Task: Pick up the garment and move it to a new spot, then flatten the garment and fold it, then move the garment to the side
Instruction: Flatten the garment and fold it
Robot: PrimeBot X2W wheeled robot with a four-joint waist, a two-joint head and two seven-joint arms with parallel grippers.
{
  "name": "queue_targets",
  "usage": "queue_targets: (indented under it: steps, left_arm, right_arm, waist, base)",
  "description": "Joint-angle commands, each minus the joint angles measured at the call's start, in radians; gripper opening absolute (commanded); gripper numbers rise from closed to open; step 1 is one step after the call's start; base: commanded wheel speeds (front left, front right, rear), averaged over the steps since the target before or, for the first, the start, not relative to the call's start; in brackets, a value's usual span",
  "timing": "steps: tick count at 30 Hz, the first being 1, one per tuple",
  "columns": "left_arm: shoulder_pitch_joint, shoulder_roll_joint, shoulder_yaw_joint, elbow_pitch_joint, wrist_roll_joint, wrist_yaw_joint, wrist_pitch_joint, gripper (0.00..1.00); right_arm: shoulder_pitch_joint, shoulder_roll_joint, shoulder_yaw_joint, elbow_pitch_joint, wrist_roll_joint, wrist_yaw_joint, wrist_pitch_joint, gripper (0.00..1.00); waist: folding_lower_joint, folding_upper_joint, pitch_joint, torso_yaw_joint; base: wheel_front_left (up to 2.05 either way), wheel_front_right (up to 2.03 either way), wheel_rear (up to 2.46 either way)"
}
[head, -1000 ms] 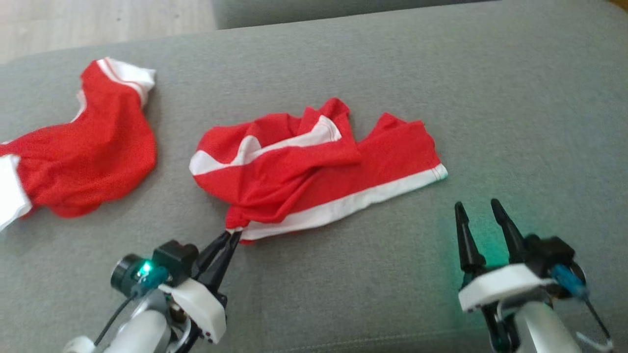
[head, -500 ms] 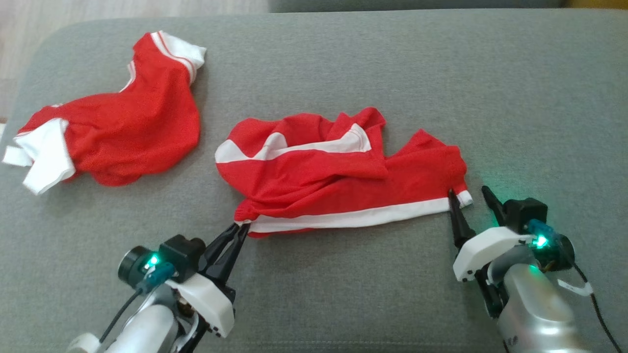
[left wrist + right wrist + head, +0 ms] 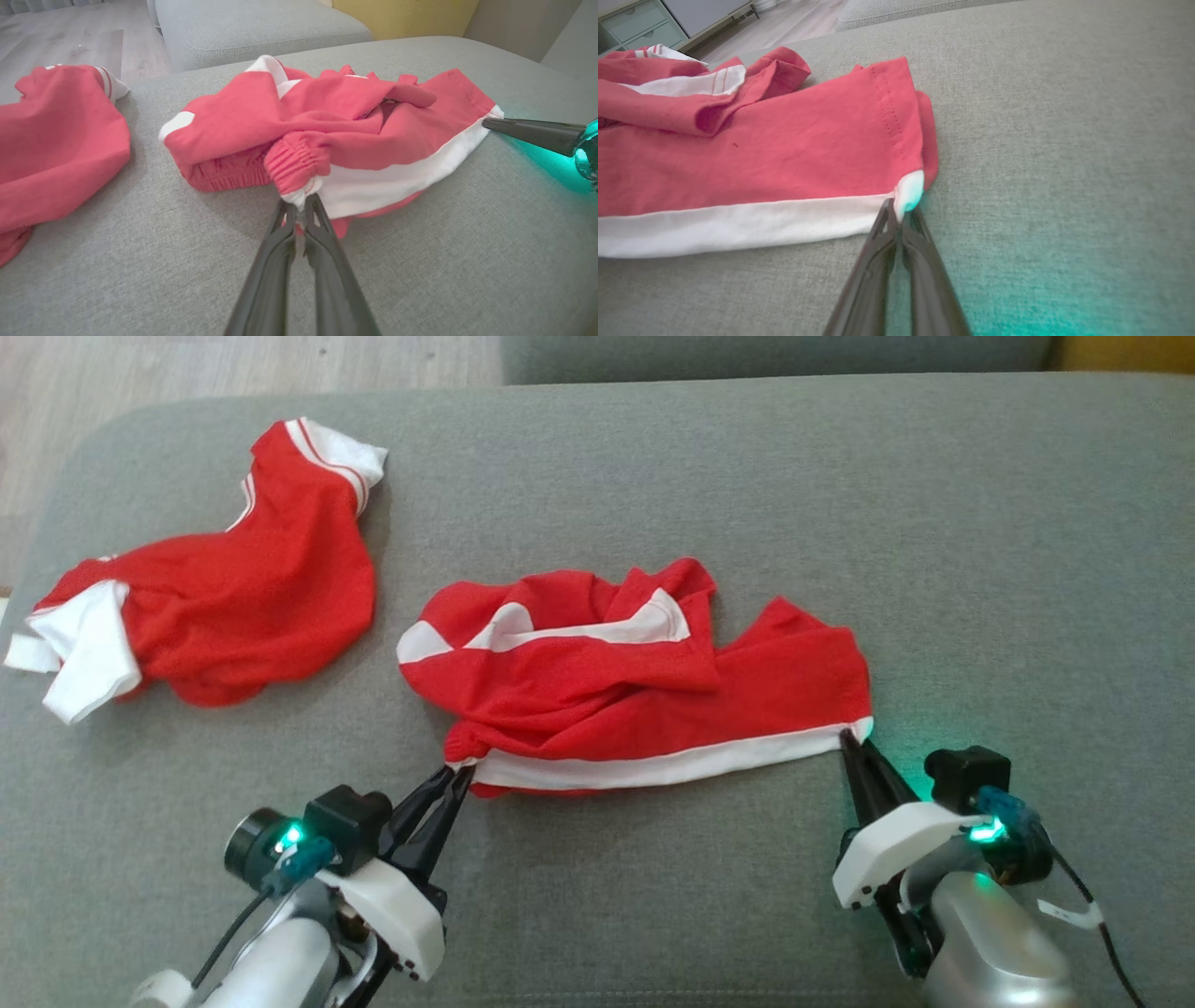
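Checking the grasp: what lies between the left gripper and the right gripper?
In the head view, the white band of the red garment spans the stretch, left gripper and right gripper each shut on one end.

The garment [image 3: 635,691] reads as thin red knit cloth, matt, with a fine mesh-like grain. A smoother white band runs along its hem, and the cloth at its waist is puckered, ribbed elastic. The second red garment [image 3: 233,607] has the same soft, dull weave and white trim. Under both, the cushion [image 3: 840,504] is grey woven upholstery, coarse-grained and flat in finish. The left gripper [image 3: 459,772] and the right gripper [image 3: 851,737] have dark, matt, smooth plastic fingers set in smooth white plastic housings. The right forearm [image 3: 990,943] is silvery with a soft sheen; whether it is metal or painted plastic is hard to say. The floor [image 3: 233,364] looks like pale wood plank with a satin finish.
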Motion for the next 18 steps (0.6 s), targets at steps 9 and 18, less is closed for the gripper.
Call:
queue_targets:
  steps: [9, 18]
  left_arm:
    - [-0.123, 0.063, 0.049, -0.127, -0.107, -0.028, 0.052, 0.0]
    - [-0.544, 0.124, 0.056, -0.366, -0.437, -0.035, 0.387, 0.0]
  right_arm:
    - [-0.04, 0.002, -0.009, -0.221, -0.014, -0.001, 0.002, 0.0]
    - [-0.325, -0.075, -0.083, -0.547, 0.016, -0.001, 0.146, 0.0]
  waist:
    - [0.0, 0.0, -0.037, -0.063]
    - [0.0, 0.0, 0.005, -0.185]
  base:
    - [0.0, 0.0, 0.0]
    - [0.0, 0.0, 0.0]
